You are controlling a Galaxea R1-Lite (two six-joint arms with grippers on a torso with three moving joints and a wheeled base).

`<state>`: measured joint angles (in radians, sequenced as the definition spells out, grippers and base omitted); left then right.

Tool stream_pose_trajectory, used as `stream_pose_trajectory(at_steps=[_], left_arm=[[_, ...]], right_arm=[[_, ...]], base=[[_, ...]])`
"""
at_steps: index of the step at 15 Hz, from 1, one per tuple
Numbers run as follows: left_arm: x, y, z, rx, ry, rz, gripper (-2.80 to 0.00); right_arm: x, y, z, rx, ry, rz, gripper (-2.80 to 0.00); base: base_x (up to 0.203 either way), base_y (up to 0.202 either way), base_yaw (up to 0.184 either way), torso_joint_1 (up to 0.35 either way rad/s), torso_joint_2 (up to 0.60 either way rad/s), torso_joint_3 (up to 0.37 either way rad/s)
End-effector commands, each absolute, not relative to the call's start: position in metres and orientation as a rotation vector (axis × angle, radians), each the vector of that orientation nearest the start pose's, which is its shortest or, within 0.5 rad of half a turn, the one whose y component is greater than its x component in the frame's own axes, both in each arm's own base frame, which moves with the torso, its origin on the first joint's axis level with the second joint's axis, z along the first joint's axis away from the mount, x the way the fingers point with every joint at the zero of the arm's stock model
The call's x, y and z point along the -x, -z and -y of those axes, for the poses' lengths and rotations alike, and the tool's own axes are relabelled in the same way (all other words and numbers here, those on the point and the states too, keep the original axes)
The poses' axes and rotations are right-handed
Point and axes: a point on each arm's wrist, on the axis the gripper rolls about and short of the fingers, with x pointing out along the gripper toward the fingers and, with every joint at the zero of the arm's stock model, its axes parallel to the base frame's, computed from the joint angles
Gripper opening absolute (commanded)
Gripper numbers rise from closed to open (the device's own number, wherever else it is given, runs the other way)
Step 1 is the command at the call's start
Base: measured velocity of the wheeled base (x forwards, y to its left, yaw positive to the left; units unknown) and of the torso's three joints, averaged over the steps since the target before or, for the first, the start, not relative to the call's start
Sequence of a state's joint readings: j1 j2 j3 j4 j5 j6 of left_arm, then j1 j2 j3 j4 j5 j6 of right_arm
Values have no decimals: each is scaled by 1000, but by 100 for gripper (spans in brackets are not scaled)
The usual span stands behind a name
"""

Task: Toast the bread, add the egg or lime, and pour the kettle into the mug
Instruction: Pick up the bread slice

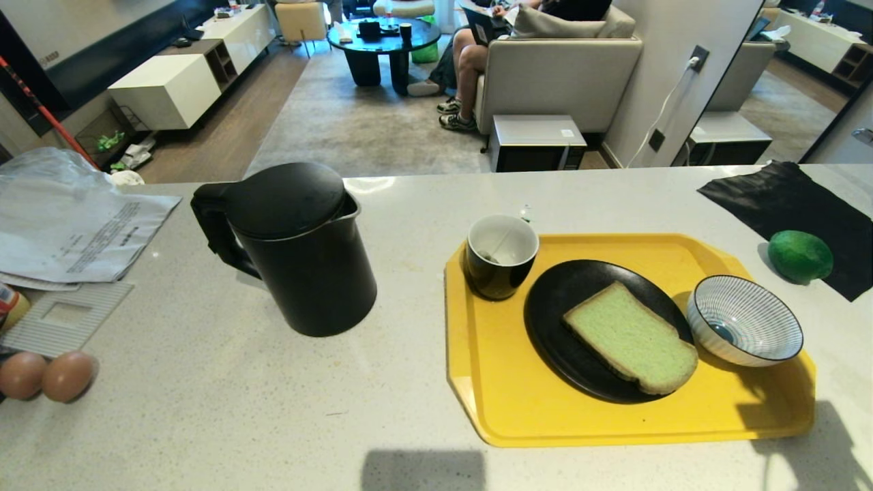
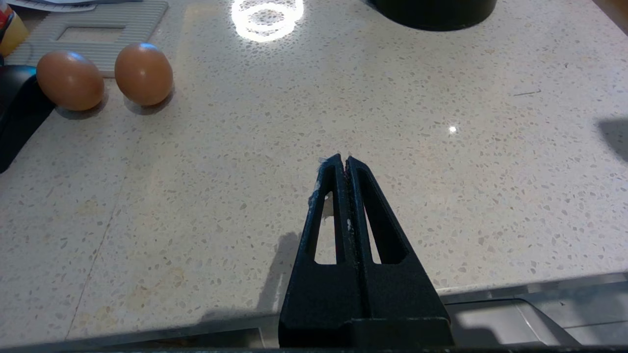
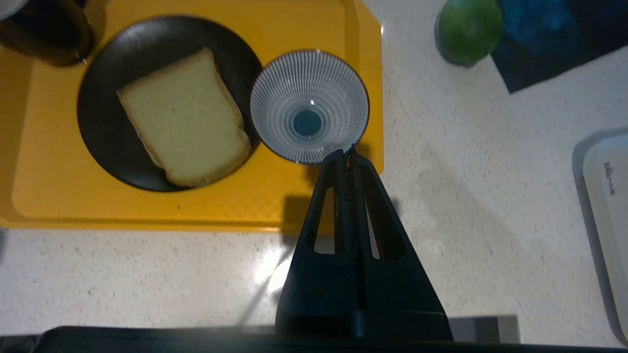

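Note:
The pale green bread (image 1: 631, 339) (image 3: 184, 117) lies on a black plate (image 1: 552, 320) on the yellow tray (image 1: 491, 382). The black mug (image 1: 500, 257) stands at the tray's far left corner. The black kettle (image 1: 293, 245) stands on the counter to the tray's left. The lime (image 1: 800, 256) (image 3: 468, 29) sits right of the tray at the edge of a black cloth. The egg with the black spot is not in view. My right gripper (image 3: 347, 153) hangs shut and empty above the tray's near right edge, by the striped bowl. My left gripper (image 2: 343, 159) is shut and empty, low over bare counter.
A striped bowl (image 1: 743, 319) (image 3: 309, 105) stands on the tray's right side. Two plain brown eggs (image 1: 44, 375) (image 2: 105, 76) lie at the counter's left, next to papers (image 1: 75, 225). A white appliance edge (image 3: 606, 206) shows in the right wrist view. A person sits beyond the counter.

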<state>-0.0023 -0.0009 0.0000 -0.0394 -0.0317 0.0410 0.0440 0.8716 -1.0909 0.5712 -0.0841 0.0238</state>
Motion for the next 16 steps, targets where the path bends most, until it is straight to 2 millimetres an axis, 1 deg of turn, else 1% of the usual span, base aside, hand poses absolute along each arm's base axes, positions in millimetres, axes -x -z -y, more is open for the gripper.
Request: stream_pose_trajectory(at_steps=[1,3,5,6,10,12,16], left_arm=[[22,-75,1,-42,35,25,-280],[22,-75,1,-42,35,25,-280],[22,-75,1,-43,33,25,-280],[22,-75,1,-42,34,25,-280],[22,-75,1,-42,34,25,-280],[22,-75,1,-42,35,25,-280],[22,-75,1,-42,35,25,-280]], right_arm=[[-81,-308,-2,16,51,-536,-280],[-87,-306,-3,13,27,-592,-280],[-91,-302,-4,-28,-24,-632,-280],[-93,-298,-5,-70,-28,-685,-280],[-102,-289,-12,-347,-43,-796,-280],[-105,-276,-14,-451,-19,-865,-280],[-104,-255,-15,-550,38,-944,-280]], base=[[0,0,0,0,0,0],[0,0,0,0,0,0],[0,0,0,0,0,0],[0,0,0,0,0,0],[0,0,0,0,0,0],[0,0,0,0,0,0],[0,0,0,0,0,0]])
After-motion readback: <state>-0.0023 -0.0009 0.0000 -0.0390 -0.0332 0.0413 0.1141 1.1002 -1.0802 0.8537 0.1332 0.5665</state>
